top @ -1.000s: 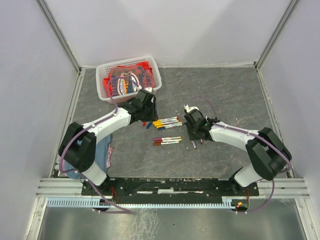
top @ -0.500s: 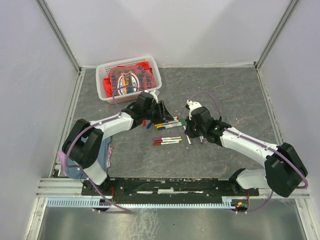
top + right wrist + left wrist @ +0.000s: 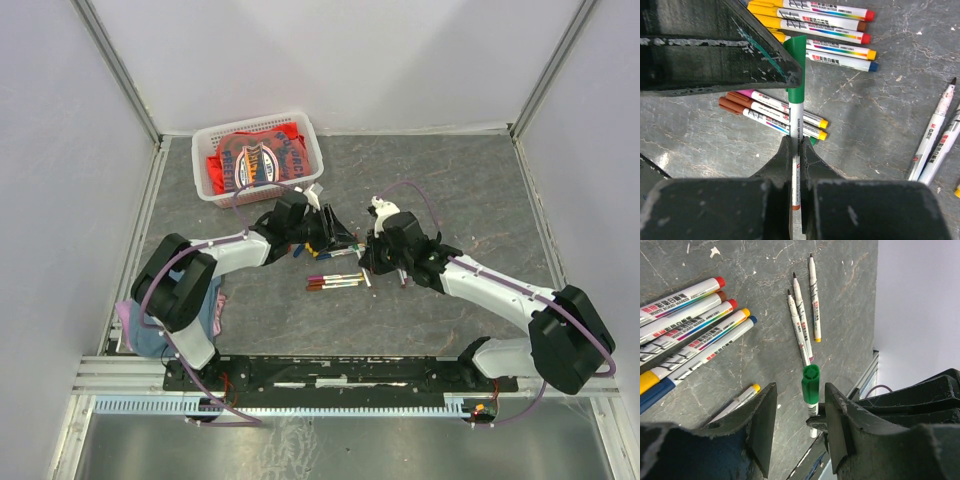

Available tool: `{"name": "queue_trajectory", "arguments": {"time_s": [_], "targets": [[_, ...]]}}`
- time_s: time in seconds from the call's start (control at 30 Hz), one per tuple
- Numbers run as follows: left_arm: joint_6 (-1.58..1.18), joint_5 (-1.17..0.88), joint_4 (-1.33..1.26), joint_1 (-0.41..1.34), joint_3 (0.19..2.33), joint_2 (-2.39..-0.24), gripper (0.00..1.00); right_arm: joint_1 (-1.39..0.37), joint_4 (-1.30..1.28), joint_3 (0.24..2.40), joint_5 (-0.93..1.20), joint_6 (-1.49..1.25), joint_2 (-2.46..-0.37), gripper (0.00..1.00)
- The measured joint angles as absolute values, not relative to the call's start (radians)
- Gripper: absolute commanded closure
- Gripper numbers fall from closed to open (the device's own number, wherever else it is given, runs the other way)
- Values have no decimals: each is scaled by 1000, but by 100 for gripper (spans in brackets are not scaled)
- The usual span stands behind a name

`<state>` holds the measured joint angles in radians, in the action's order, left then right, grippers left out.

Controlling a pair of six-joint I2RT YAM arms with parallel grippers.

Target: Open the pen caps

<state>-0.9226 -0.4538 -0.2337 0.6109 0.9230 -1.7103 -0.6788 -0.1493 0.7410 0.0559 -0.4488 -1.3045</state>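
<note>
My right gripper [image 3: 795, 145] is shut on a thin white pen barrel [image 3: 795, 122], held above the table. Its green pen cap [image 3: 810, 384] points toward my left gripper [image 3: 801, 407]. The left gripper is open, and the cap sits just at its fingertips [image 3: 767, 405] without touching either one. In the top view the two grippers, left [image 3: 342, 240] and right [image 3: 367, 258], meet at the table's middle. More capped pens lie below: yellow caps [image 3: 762, 9] and brown caps [image 3: 730, 104]. Three uncapped pens [image 3: 802, 325] lie together on the table.
A white basket [image 3: 205, 140] holding a red printed cloth [image 3: 250, 160] stands at the back left. A blue cloth [image 3: 208, 305] lies by the left arm's base. Three capped pens [image 3: 335, 282] lie in front of the grippers. The tabletop is dark grey stone.
The right gripper has lifted the green-capped pen off the table and carried it left. The left gripper has swung right to meet it, so the cap is now at its open jaws.
</note>
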Motion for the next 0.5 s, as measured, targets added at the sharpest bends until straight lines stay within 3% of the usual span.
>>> {"name": "queue_trajectory", "arguments": {"time_s": [0.23,0.5], "targets": [[-958,-471,-299,613,904,-1710,63,-679,-105,736,94,-476,-1307,99],[-984,-477,-352,613,876,-1710,91,-679,-67,722,120,-501,-1312,99]]}}
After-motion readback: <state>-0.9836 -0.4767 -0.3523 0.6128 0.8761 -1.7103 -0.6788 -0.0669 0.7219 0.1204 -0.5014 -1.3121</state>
